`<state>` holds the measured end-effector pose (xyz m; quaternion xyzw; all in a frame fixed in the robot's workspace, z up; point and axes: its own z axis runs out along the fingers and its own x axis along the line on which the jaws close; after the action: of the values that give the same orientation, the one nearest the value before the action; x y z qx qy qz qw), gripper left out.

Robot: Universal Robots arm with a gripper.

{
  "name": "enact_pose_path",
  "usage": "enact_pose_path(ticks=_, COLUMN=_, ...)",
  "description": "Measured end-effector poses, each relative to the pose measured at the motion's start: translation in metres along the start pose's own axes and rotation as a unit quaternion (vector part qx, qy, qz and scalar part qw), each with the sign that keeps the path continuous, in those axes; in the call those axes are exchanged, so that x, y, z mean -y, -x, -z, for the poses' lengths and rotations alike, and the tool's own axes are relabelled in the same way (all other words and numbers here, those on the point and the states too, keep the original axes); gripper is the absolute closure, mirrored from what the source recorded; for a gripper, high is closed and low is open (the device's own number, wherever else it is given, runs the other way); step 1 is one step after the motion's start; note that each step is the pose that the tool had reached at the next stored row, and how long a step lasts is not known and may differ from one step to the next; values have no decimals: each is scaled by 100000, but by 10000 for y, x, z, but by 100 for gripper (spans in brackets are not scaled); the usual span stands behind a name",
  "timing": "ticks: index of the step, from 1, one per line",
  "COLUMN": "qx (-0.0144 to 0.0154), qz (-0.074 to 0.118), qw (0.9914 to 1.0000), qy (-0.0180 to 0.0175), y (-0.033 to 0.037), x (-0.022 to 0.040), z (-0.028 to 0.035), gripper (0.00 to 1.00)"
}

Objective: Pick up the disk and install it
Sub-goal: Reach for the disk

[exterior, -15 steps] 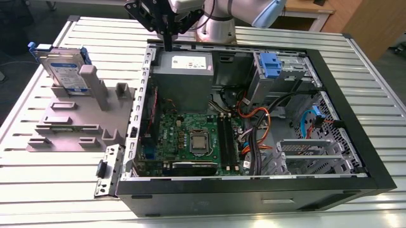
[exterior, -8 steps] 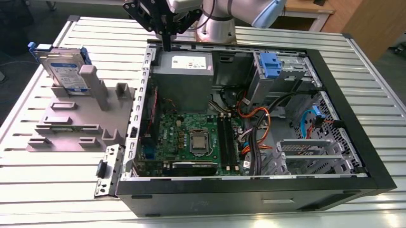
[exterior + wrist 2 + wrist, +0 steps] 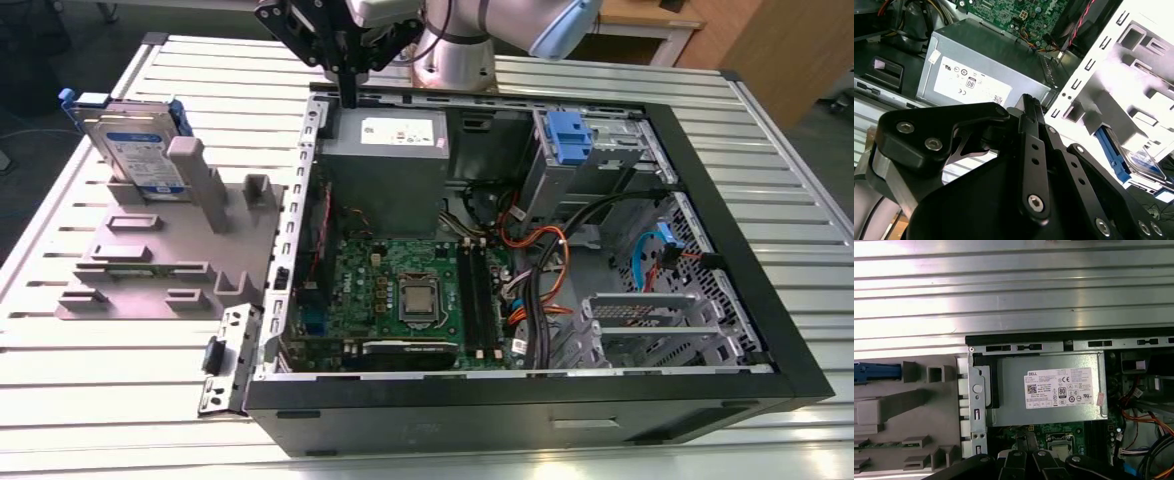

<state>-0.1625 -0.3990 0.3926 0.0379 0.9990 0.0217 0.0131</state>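
Nearest the lens, along the exterior view's lower edge: one open black computer case (image 3: 534, 410) on one ribbed metal bench (image 3: 80, 400). Upper left: one disk (image 3: 140, 150), flat silver drive with white-and-blue label in blue plastic carrier, upright in one grey slotted holder (image 3: 147, 260). Top centre: black metal jaws closed, gripping nothing, beside one grey metal power-supply box (image 3: 387, 140). Upper right: one small blue plastic clip (image 3: 567, 135). Judged stage: approach, pick-up not yet begun. Called for next: opened jaws, squared over the carrier's top edge.
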Motion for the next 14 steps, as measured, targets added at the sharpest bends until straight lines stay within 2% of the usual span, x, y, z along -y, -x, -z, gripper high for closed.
enact_pose_path(ticks=14, qx=2, qz=-2, qw=100000, qy=2, y=-92, x=7, z=1, gripper=89)
